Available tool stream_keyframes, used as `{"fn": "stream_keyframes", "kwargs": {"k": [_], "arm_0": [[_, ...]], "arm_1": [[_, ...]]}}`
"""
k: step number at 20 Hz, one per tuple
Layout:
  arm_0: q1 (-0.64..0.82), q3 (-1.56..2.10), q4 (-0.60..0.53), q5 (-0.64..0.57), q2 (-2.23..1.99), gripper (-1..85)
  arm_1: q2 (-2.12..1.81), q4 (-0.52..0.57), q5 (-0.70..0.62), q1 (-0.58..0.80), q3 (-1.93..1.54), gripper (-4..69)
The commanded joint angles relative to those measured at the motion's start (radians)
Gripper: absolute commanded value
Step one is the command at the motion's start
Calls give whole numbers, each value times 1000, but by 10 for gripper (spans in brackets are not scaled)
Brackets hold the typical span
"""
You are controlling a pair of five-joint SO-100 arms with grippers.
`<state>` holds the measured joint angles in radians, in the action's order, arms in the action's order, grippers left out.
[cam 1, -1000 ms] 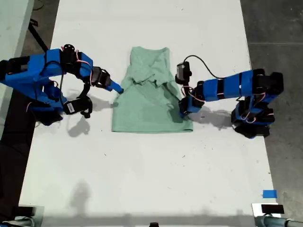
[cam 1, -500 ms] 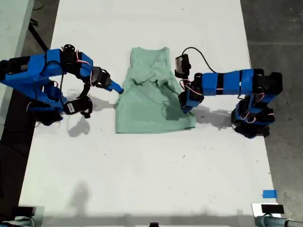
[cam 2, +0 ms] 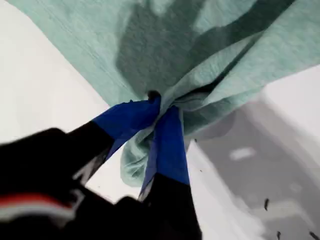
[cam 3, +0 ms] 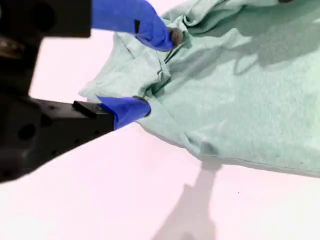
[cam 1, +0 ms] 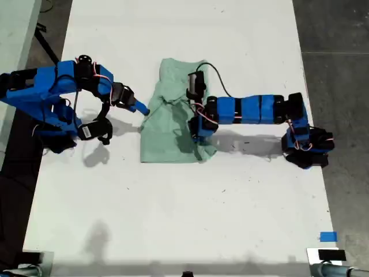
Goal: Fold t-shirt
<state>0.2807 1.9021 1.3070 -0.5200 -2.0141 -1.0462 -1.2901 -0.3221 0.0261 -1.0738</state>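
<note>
My first gripper (cam 1: 199,134) has dragged the t-shirt's (cam 1: 167,124) edge from the exterior view's right inward over its middle, so the pale mint cloth is narrower. It lies wrinkled on the white table (cam 1: 173,219), no print or writing. First gripper's fingers (cam 2: 167,145) clamp bunched cloth; my second gripper (cam 3: 152,70) stands apart at the opposite edge.

Both arms are bright blue with black motor blocks, thin red and white wires, and a looping black cable (cam 1: 216,78).
</note>
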Motion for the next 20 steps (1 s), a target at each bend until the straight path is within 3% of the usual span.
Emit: {"fn": "stream_keyframes", "kwargs": {"k": [1, 2, 3, 11, 16, 20], "arm_0": [[-9, 0, -17, 9, -23, 216], [-8, 2, -15, 9, -25, 217], [-8, 2, -12, 9, -29, 218], [-18, 12, -17, 23, -31, 228], [-170, 124, -48, 219, 2, 237], [-236, 267, -236, 347, 52, 239]], "arm_1": [[49, 9, 43, -14, 138, -6], [48, -31, 49, -6, 155, 201], [40, -92, 28, 2, 201, 330], [-374, -295, -117, 170, 236, 245], [-546, -290, -129, 230, -11, 220], [-532, -259, -118, 213, -74, 209]]}}
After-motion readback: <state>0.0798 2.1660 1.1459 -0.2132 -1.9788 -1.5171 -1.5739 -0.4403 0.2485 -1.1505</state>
